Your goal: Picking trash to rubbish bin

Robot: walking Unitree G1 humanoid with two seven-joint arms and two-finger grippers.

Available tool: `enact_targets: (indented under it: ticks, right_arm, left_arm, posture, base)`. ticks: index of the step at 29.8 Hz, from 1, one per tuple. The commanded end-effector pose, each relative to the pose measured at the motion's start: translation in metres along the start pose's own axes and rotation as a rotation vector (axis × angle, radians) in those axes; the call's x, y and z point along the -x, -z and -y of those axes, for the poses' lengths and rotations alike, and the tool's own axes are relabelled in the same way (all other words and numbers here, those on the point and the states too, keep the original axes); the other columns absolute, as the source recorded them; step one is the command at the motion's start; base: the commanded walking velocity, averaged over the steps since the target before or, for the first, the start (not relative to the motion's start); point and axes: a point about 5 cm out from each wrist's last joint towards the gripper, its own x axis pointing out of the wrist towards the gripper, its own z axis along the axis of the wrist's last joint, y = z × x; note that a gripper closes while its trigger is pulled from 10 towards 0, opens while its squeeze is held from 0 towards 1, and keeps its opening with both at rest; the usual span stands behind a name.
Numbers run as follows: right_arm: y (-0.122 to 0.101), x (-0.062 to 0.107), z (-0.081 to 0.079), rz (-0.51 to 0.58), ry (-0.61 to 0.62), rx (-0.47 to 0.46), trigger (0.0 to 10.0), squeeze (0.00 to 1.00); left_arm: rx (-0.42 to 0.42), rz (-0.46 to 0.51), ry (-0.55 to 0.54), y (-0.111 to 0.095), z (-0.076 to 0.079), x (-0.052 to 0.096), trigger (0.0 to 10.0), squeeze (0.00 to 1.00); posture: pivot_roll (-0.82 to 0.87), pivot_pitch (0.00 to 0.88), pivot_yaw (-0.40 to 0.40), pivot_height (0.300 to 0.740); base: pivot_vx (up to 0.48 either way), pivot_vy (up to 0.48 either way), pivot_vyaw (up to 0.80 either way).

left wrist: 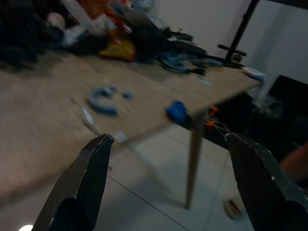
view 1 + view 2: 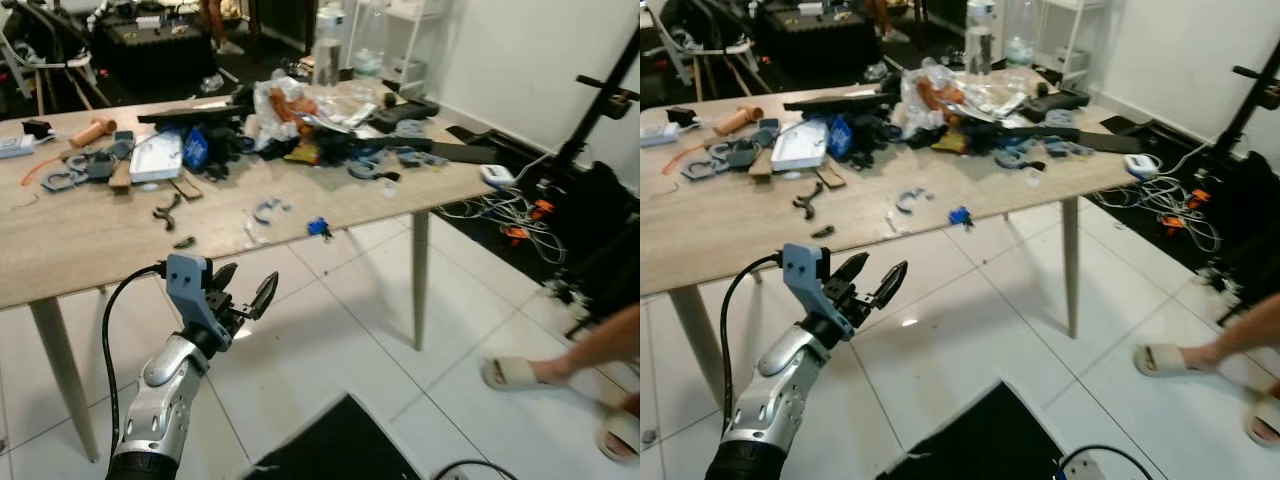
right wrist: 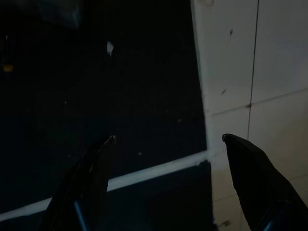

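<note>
A wooden table point(image 2: 80, 250) holds a heap of clutter. Crumpled plastic wrappers point(image 2: 290, 105) lie in the pile at its far side. A small blue piece point(image 2: 318, 227) sits at the front edge, with blue curved bits point(image 2: 268, 210) just behind it. My left gripper point(image 2: 252, 275) is raised in front of the table's front edge, a little above the top. It is open and holds nothing. In the left wrist view it point(image 1: 167, 139) points at the blue piece point(image 1: 177, 110). My right gripper point(image 3: 168, 138) hangs open over a black mat point(image 3: 96, 96) and white tiles.
A white tray point(image 2: 158, 157) and tools lie on the table's left part. A person's foot in a slipper point(image 2: 515, 373) stands on the tiles at the right. Cables point(image 2: 500, 215) and a black stand point(image 2: 590, 120) crowd the right side. The black mat point(image 2: 340, 445) lies in front of me.
</note>
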Motion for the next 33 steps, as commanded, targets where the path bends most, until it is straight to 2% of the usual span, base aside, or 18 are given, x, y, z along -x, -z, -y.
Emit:
enact_targets:
  ticks: [1, 8, 17, 23, 26, 30, 33]
  right_arm:
    - [-0.001, 0.0, 0.001, 0.002, 0.003, -0.001, 10.0, 0.0]
    - [-0.001, 0.0, 0.0, 0.002, 0.003, 0.001, 10.0, 0.0]
    - [0.002, 0.0, 0.0, -0.001, 0.003, 0.004, 10.0, 0.0]
    - [0.004, 0.0, -0.001, -0.005, 0.003, 0.005, 10.0, 0.0]
    - [0.004, 0.0, -0.001, -0.006, 0.004, 0.007, 10.0, 0.0]
    - [0.004, 0.0, -0.001, -0.006, 0.005, 0.01, 10.0, 0.0]
    - [0.004, 0.0, -0.001, -0.004, 0.004, 0.015, 10.0, 0.0]
  left_arm:
    - [-0.001, -0.009, 0.011, 0.004, 0.005, -0.004, 10.0, 0.0]
    - [-0.003, -0.014, 0.033, 0.006, 0.011, -0.007, 10.0, 0.0]
    - [-0.028, -0.039, 0.088, 0.01, 0.021, -0.011, 10.0, 0.0]
    - [-0.061, -0.077, 0.114, 0.012, 0.024, -0.012, 10.0, 0.0]
    - [-0.061, -0.088, 0.115, 0.013, 0.024, -0.013, 10.0, 0.0]
    - [-0.043, -0.084, 0.063, 0.013, 0.021, -0.016, 10.0, 0.0]
    - [-0.028, -0.117, 0.078, 0.016, 0.022, -0.017, 10.0, 0.0]
  posture:
    - [-0.08, 0.019, 0.052, 0.74]
    - [-0.09, 0.02, 0.05, 0.74]
    - [-0.09, 0.022, 0.053, 0.74]
    - [-0.09, 0.02, 0.052, 0.74]
    - [-0.09, 0.02, 0.052, 0.74]
    - [-0.09, 0.015, 0.055, 0.74]
    - [-0.09, 0.013, 0.056, 0.74]
  base:
    - [0.48, 0.0, 0.0]
    - [0.48, 0.0, 0.0]
    - [0.0, 0.0, 0.0]
    - [0.0, -0.459, 0.0]
    - [0.0, -0.48, 0.0]
    - [0.0, 0.0, 0.0]
    - [0.0, 0.0, 0.0]
